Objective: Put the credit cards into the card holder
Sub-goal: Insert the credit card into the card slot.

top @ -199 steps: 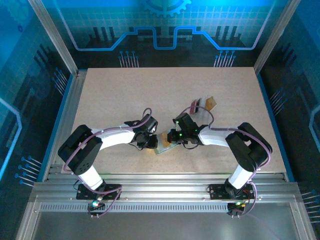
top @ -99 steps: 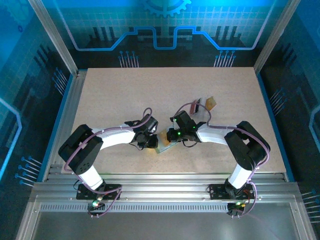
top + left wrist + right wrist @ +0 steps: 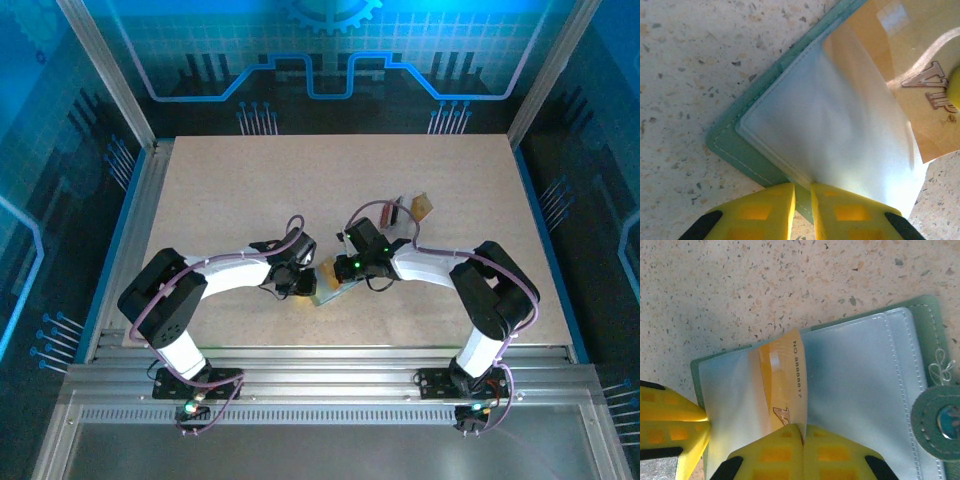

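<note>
At the near middle of the table (image 3: pixel 250 190), the left claw (image 3: pixel 802 192) rests on the open holder (image 3: pixel 328 290) while the right claw (image 3: pixel 802 432) grips a gold card (image 3: pixel 780 385) part-way in; other cards (image 3: pixel 422 205) wait beyond.

The right jaws have turned slightly; they sit over the card holder (image 3: pixel 322 296).
</note>
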Robot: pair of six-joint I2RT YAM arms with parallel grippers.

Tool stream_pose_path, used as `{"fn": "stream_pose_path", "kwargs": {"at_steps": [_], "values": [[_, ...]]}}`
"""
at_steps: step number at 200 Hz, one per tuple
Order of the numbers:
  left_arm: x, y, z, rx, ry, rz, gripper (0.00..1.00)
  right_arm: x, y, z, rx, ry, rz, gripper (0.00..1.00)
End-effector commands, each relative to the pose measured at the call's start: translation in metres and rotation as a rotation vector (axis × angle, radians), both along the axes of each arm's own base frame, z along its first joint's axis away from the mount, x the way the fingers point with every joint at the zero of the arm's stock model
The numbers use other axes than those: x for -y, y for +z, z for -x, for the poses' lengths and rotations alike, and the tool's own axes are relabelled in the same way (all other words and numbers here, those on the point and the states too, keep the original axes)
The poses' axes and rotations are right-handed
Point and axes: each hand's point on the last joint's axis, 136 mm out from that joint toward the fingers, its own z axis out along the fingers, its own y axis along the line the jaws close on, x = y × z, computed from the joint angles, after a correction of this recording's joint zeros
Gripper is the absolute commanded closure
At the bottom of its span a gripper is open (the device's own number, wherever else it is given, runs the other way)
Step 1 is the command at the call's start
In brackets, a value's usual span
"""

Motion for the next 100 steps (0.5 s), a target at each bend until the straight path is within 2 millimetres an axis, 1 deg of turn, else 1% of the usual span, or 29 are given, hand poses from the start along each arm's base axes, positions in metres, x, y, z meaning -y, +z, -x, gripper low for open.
{"fn": "stream_pose_path", "kwargs": {"at_steps": [1,52,77,100], "values": [[-0.030,-0.049,0.029,-0.123,-0.012,-0.145,0.82,0.035,-0.039,0.009,-0.061,-0.015,0.201,1.00],[-0.030,-0.049,0.029,-0.124,-0.012,-0.145,0.82,0.028,-0.056,0.009,-0.077,-0.021,0.182,1.00],[-0.031,-0.051,0.029,-0.126,-0.014,-0.150,0.82,0.027,-0.064,0.014,-0.110,-0.018,0.171,1.00],[-0.031,-0.052,0.029,-0.126,-0.011,-0.150,0.82,0.018,-0.060,0.020,-0.140,-0.005,0.119,1.00]]}}
